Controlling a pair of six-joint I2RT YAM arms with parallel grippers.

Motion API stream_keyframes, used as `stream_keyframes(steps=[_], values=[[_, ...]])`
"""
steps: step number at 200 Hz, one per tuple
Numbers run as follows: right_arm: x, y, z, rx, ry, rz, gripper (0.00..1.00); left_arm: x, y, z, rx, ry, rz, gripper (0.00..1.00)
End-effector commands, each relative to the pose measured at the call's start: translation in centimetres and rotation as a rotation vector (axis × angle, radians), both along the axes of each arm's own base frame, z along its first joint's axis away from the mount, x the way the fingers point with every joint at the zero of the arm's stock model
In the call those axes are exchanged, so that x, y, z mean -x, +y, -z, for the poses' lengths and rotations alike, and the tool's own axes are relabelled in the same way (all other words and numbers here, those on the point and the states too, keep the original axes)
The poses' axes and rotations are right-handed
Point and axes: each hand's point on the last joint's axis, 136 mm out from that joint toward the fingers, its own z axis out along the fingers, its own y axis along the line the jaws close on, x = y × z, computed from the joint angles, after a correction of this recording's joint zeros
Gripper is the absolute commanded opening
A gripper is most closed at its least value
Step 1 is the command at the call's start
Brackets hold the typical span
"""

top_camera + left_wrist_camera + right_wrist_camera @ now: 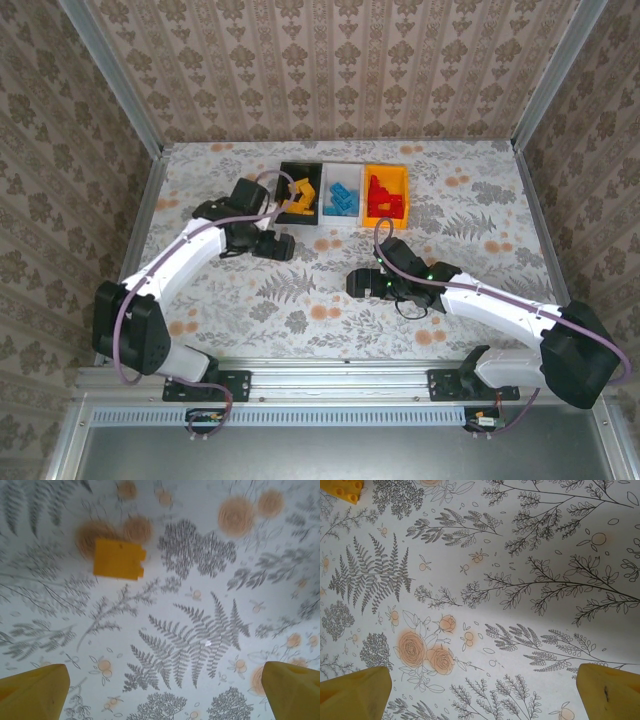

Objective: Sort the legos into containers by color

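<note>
Facing a yellow brick (118, 559) ahead and slightly left, the left tool (165, 675), spread apart and empty, seems poised to pick; next it must advance, lower, close. Meanwhile the right tool (482, 675) is also apart.

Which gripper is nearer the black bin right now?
Left. The left gripper is just on the near side of the black bin; the right gripper is farther off, nearer the robot and rightward.
</note>
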Motion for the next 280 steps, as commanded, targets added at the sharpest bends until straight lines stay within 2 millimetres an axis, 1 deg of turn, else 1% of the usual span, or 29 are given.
stream_keyframes(steps=[1, 22, 45, 54, 56, 61, 90, 143, 176, 211, 221, 248, 280], values=[[0.3, 0.3, 0.2, -0.012, 0.013, -0.007, 0.97, -0.4, -0.1, 2.1, -0.013, 0.028, -0.018, 1.00], [0.4, 0.0, 0.1, -0.005, 0.009, -0.002, 0.97, -1.4, -0.6, 4.1, -0.042, 0.055, 0.021, 1.00], [0.7, -0.6, 0.0, 0.009, 0.007, 0.004, 0.97, -2.9, -0.2, 5.8, -0.107, 0.076, 0.032, 1.00], [0.8, -0.8, 0.0, 0.015, 0.006, 0.007, 0.97, -3.2, -0.3, 6.6, -0.118, 0.088, 0.038, 1.00], [0.8, -0.8, 0.0, 0.016, 0.006, 0.006, 0.97, -3.6, 0.4, 6.7, -0.117, 0.092, 0.015, 1.00], [0.9, -1.0, 0.0, 0.019, 0.005, 0.010, 0.97, -4.0, 0.8, 7.1, -0.117, 0.103, 0.001, 0.99], [1.1, -1.5, 0.1, 0.031, 0.005, 0.015, 0.97, -5.3, 1.0, 8.5, -0.101, 0.126, -0.029, 0.96], [0.9, -1.4, 0.3, 0.045, 0.009, 0.014, 0.97, -7.1, 0.5, 9.5, -0.115, 0.125, -0.014, 0.89], [0.8, -1.1, 0.4, 0.043, 0.015, 0.010, 0.97, -7.4, 0.2, 10.1, -0.117, 0.145, -0.006, 0.83], [0.8, -1.1, 0.4, 0.045, 0.013, 0.008, 0.97, -7.2, 0.1, 10.1, -0.116, 0.150, -0.007, 0.70], [0.8, -1.1, 0.4, 0.044, 0.015, 0.009, 0.97, -7.2, 0.2, 10.2, -0.114, 0.153, -0.007, 0.64], [0.8, -1.1, 0.5, 0.041, 0.014, 0.010, 0.97, -7.1, 0.1, 10.3, -0.112, 0.158, -0.006, 0.52], [0.9, -1.2, 0.6, 0.045, 0.017, 0.012, 0.97, -7.1, 0.1, 10.3, -0.112, 0.155, -0.007, 0.49]])
